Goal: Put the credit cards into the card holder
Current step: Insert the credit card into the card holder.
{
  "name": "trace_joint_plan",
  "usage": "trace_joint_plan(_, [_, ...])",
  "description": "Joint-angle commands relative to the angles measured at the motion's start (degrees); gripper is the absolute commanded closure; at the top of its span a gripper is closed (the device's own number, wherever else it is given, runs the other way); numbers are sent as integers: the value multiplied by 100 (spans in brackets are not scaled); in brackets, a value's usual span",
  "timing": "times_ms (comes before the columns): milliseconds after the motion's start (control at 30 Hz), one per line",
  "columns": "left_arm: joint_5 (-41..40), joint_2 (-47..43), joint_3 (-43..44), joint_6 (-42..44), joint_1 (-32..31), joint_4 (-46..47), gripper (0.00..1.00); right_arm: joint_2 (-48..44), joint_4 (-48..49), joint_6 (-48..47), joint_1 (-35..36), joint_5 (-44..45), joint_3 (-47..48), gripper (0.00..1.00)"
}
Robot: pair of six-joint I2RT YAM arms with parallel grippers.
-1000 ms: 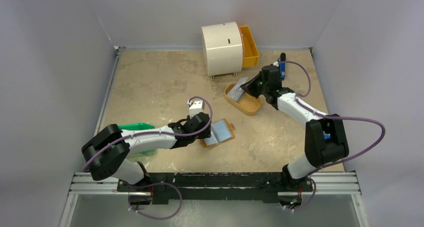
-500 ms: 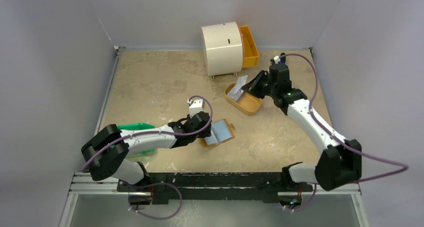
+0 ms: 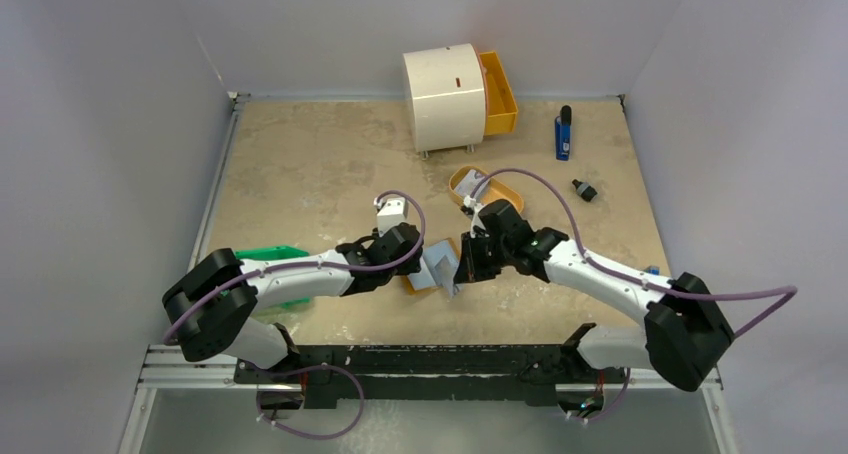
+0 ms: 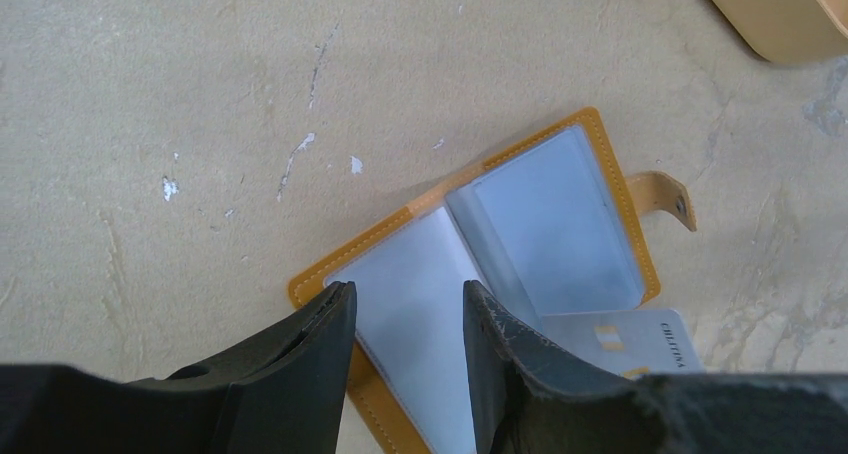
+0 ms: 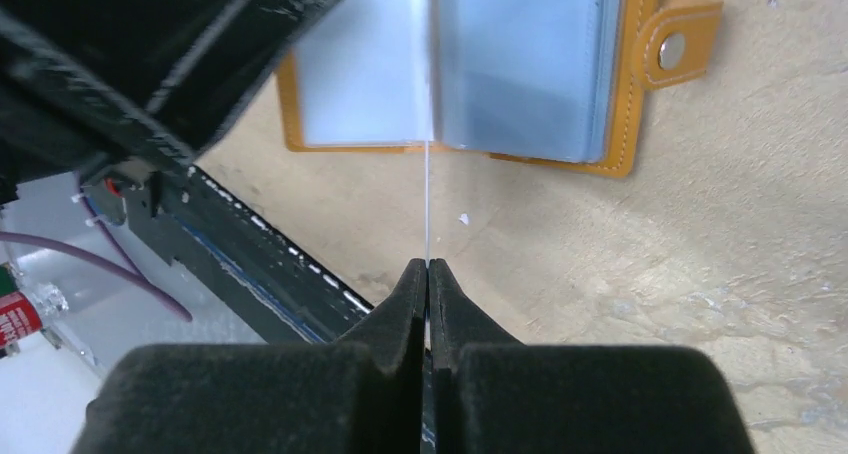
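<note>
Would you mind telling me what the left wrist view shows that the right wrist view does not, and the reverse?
Only the left wrist view: a card showing its printed face by the lower right corner of the card holder, and a tan tray corner. Only the right wrist view: the right fingers shut on a card seen edge-on, aimed at the holder's fold, a black rail and a purple cable. Both: the open holder, its snap strap, the mottled table, and the left fingers, apart in their own view, a dark blur in the other.

Tan card holder (image 4: 540,224), pale blue-white card (image 4: 620,339), mottled beige table (image 4: 200,94)
</note>
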Motion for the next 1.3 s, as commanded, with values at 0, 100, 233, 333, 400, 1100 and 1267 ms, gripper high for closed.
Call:
trace_joint_plan(0, [-316, -25, 273, 123, -11, -41, 57, 82, 921, 236, 71, -193, -62, 100])
trace_joint_plan(100, [-344, -25, 280, 137, -11, -56, 57, 210, 1131, 527, 76, 141, -166, 100])
trace_joint_plan(233, [-353, -33, 241, 130, -11, -55, 58, 296, 1703, 1057, 71, 430, -458, 100])
trace_joint_plan(333, [-385, -72, 174, 127, -11, -58, 58, 507, 2042, 1335, 76, 552, -581, 100])
trace_joint_plan(400, [-409, -122, 140, 125, -11, -68, 58, 656, 2214, 1456, 71, 530, -623, 100])
trace_joint_plan(1100, [-734, 110, -49, 18, -11, -228, 60, 859, 2824, 1816, 238, 442, -1093, 100])
trace_joint_plan(1267, [-823, 157, -143, -71, -12, -298, 64, 837, 2825, 1772, 238, 482, -1124, 100])
